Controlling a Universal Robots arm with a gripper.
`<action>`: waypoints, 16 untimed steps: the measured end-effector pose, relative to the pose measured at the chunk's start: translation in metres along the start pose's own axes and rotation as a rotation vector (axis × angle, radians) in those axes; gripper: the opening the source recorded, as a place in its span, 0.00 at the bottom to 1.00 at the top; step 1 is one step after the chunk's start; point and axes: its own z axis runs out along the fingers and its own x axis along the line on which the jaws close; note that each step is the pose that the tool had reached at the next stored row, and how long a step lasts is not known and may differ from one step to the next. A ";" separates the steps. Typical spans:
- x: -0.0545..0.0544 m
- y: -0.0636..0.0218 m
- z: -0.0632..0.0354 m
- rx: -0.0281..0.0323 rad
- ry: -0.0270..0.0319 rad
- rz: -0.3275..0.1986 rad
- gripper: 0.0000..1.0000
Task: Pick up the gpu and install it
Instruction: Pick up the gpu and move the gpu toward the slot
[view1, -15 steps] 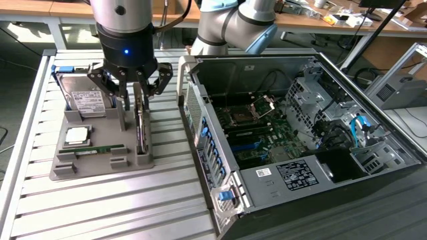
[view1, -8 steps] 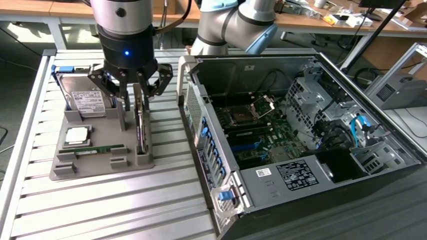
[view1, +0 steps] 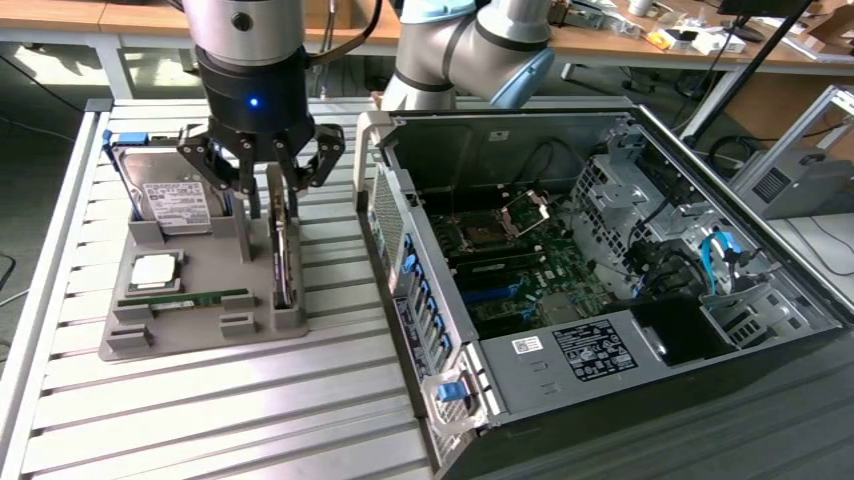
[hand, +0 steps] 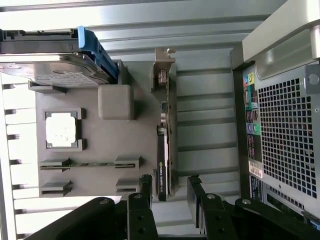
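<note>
Here the pincer (view1: 267, 183) hangs part open and empty astride the gpu (view1: 280, 258) — stood on edge, likely to offer both faces.

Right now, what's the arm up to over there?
The arm's gripper is down over the grey parts tray, open, with a finger on each side of the graphics card. The card stands on edge in its slot in the tray and has not been gripped or lifted. A hard drive sits in the same tray. The open computer case lies at the exterior view's right, and the card is not in it yet.
</note>
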 end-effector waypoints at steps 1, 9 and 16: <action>0.000 0.0007 0.0002 0.0000 0.0000 0.000 0.42; 0.001 0.0110 0.0020 0.0018 -0.0002 0.000 0.42; 0.001 0.0183 0.0037 0.0020 -0.0001 0.000 0.42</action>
